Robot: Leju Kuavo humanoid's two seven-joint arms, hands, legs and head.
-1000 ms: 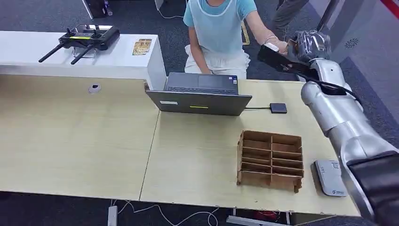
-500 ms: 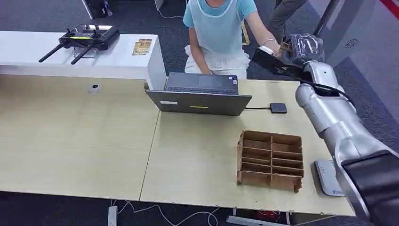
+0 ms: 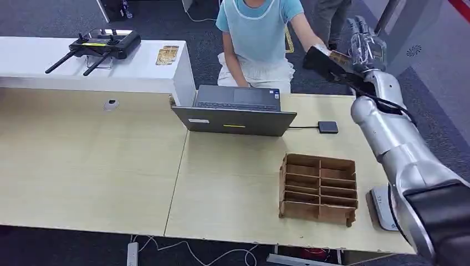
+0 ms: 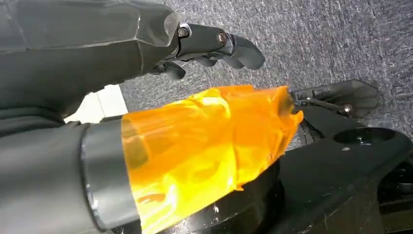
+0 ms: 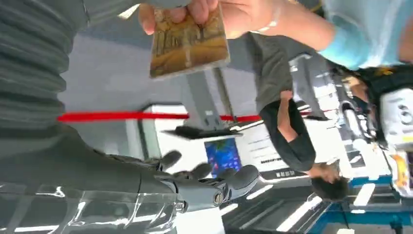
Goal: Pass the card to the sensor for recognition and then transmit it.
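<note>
Handover | card held by person's hand | right hand empty, fingers apart beside it | left hand empty, loosely curled | judged near complete

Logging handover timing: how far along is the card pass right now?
Looks done: the card is pinched in the person's hand, and the right hand is apart from it, fingers spread. In hand: the right arm is raised toward the person. Left: probably lowering that arm. Whether the sensor scan happened cannot be told here.
</note>
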